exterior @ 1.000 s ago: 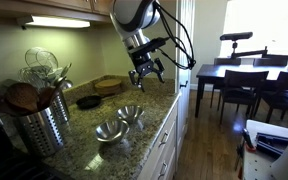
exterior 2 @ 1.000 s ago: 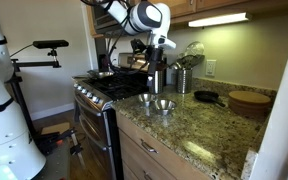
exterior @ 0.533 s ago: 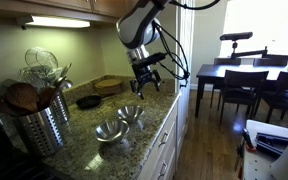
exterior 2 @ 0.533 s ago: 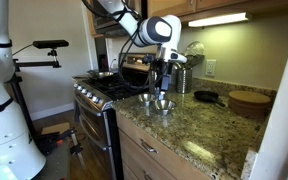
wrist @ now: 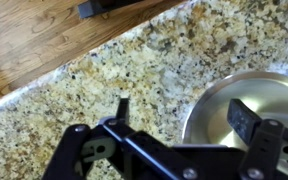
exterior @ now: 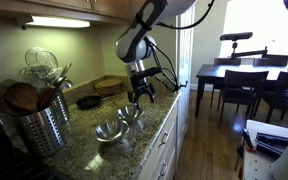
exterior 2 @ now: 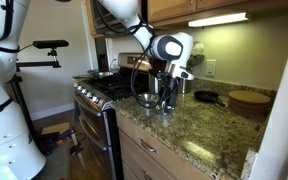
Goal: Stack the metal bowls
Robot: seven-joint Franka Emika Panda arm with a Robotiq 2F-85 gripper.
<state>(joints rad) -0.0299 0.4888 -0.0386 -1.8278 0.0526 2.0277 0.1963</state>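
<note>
Two shiny metal bowls sit side by side on the speckled granite counter near its front edge: one bowl [exterior: 130,115] [exterior 2: 147,100] lies under my gripper, the other bowl [exterior: 109,131] [exterior 2: 165,105] beside it. My gripper [exterior: 141,95] [exterior 2: 170,88] hangs just above the first bowl, open and empty. In the wrist view the gripper [wrist: 181,112] straddles that bowl's rim [wrist: 246,90]: one finger is over the bowl's inside, the other over the bare counter.
A tall perforated steel canister [exterior: 39,120] [exterior 2: 183,78] holds utensils. A small black dish [exterior: 88,101] [exterior 2: 207,97] and a round wooden board [exterior: 110,85] [exterior 2: 250,100] lie further back. A stove [exterior 2: 109,88] borders the counter. A dining table and chairs [exterior: 246,80] stand beyond.
My gripper has come down and moved over the counter until it hangs just above one bowl. The bowls have not moved.
</note>
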